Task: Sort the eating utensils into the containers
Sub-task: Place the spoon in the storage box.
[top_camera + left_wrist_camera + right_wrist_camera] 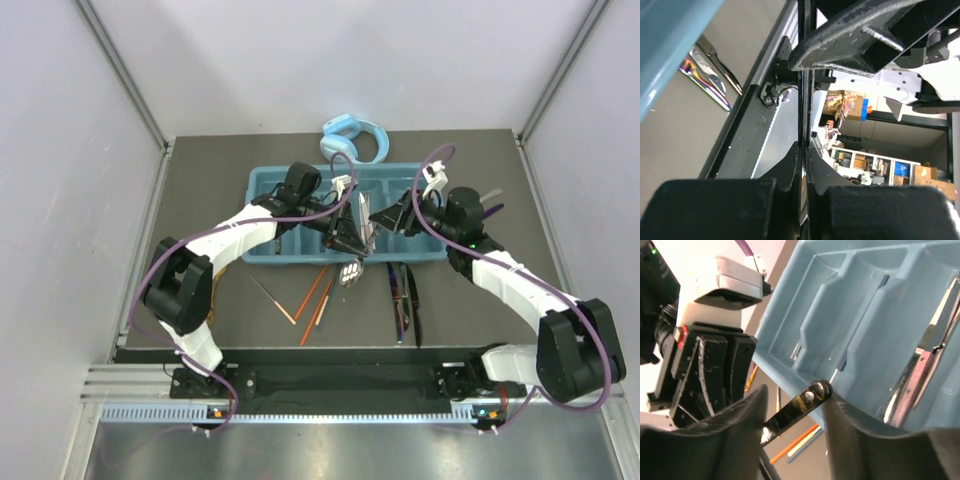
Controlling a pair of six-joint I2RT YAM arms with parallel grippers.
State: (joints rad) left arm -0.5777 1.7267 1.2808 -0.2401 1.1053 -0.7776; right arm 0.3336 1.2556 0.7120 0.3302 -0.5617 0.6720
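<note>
Light blue headphones [354, 137] lie on the dark bench [210, 175], well beyond both pairs of fingers [350, 238].

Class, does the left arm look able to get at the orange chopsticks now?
Probably not yet: the orange chopsticks lie uncovered before the tray, but the left fingers clamp a thin utensil.
</note>
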